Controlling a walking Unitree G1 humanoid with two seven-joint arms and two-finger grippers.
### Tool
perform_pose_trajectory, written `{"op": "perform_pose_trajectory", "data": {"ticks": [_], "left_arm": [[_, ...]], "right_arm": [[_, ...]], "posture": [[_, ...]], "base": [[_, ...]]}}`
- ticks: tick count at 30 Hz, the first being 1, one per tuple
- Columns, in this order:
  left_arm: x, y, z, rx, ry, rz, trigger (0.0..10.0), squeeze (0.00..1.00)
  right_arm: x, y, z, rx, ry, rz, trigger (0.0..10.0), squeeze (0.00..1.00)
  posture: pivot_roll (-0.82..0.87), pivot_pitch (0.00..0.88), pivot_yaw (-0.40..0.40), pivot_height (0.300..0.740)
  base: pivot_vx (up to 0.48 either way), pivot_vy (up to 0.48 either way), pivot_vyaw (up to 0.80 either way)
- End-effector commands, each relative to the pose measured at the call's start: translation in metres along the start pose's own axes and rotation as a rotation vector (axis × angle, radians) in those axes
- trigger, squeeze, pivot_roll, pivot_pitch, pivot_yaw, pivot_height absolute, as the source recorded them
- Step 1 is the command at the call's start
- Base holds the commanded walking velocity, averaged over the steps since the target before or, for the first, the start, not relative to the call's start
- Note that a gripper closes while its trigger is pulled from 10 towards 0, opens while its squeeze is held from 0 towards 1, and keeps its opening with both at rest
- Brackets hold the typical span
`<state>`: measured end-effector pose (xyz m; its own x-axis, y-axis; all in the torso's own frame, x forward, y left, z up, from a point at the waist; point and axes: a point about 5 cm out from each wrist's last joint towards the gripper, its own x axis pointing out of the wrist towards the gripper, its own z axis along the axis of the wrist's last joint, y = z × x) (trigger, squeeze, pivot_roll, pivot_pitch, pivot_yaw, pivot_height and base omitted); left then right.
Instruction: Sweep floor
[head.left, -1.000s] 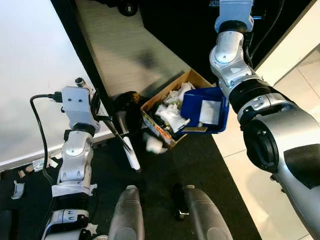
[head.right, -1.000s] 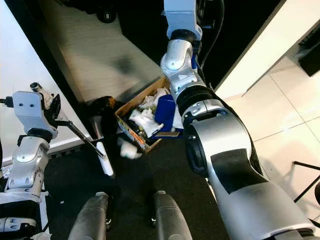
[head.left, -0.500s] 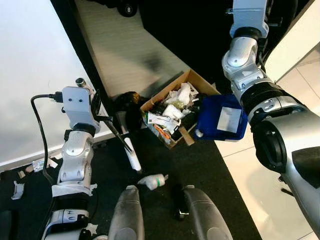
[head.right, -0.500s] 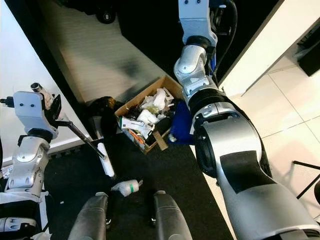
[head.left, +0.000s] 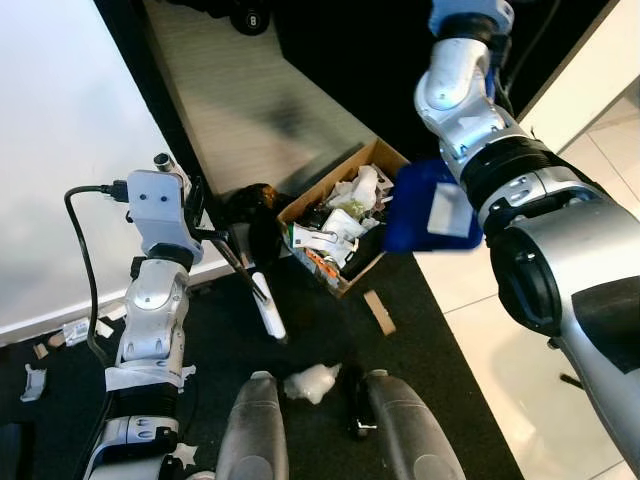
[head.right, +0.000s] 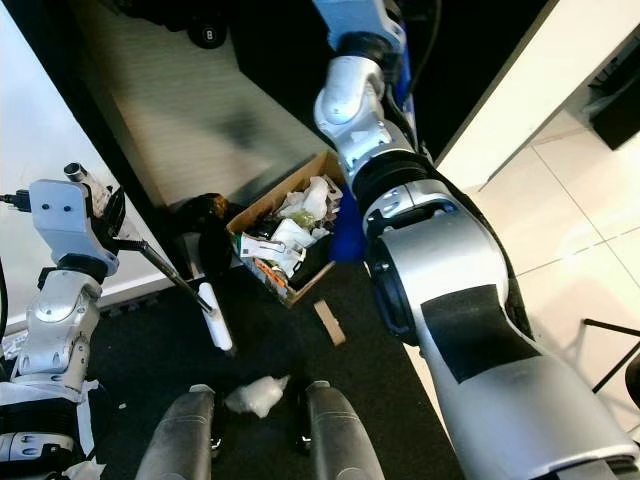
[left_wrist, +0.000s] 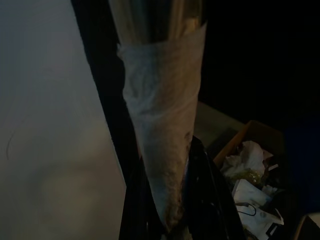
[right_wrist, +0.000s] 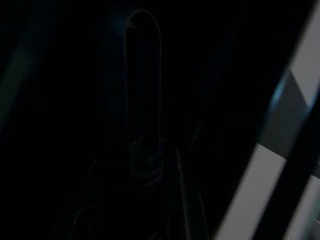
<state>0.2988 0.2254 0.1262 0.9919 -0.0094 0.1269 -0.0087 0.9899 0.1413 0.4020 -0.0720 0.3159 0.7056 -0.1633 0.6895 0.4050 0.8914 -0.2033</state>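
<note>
Your G1's arms were silver with black joint bands, the right arm (head.left: 560, 260) bulky with a dark oval panel on its shell. The left arm (head.left: 150, 330) carried a white boxy wrist module (head.left: 157, 205) marked by two dark dots, a black cable (head.left: 80, 270) looping from it, and white tape around the forearm. Two rounded grey legs (head.left: 258, 430) showed below.

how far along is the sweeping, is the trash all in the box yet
Partly done: the cardboard box already holds a heap of paper trash. In hand: the right arm holds the blue dustpan by the box, and the left claw holds the brush. Left: a crumpled wad and a cardboard scrap lie on the dark floor, plus paper bits along the wall.
</note>
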Motion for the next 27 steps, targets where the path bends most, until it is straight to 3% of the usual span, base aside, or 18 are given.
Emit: {"op": "perform_pose_trajectory", "data": {"ticks": [1,5,19,22,24,27], "left_arm": [[-0.002,0.002,0.003,0.018,-0.017,-0.001,10.0,0.00],[-0.004,0.002,0.002,0.020,-0.013,0.004,10.0,0.00],[-0.002,0.001,0.001,0.018,-0.011,-0.002,10.0,0.00],[-0.002,0.001,0.001,0.020,-0.012,-0.002,10.0,0.00],[-0.003,0.001,0.001,0.020,-0.011,-0.001,10.0,0.00],[-0.004,0.001,0.000,0.020,-0.009,0.002,10.0,0.00]], "right_arm": [[-0.004,0.006,0.007,-0.020,-0.082,0.050,10.0,0.00],[-0.022,0.023,0.004,-0.036,-0.131,0.158,10.0,0.00],[-0.025,0.018,-0.005,-0.094,-0.133,0.141,10.0,0.00],[-0.025,0.018,-0.005,-0.045,-0.086,0.106,10.0,0.00],[-0.030,0.028,0.006,-0.081,-0.197,0.155,10.0,0.00],[-0.033,0.033,0.013,-0.076,-0.231,0.144,10.0,0.00]], "posture": [[0.12,0.164,-0.129,0.740],[0.12,0.166,-0.130,0.740],[0.11,0.166,-0.125,0.740],[0.11,0.165,-0.126,0.740],[0.11,0.167,-0.126,0.740],[0.11,0.165,-0.129,0.740]], "base": [[0.000,0.000,0.00],[0.000,0.000,0.00],[0.000,0.000,0.00],[0.000,0.000,0.00],[0.000,0.000,0.00],[0.000,0.000,0.00]]}}
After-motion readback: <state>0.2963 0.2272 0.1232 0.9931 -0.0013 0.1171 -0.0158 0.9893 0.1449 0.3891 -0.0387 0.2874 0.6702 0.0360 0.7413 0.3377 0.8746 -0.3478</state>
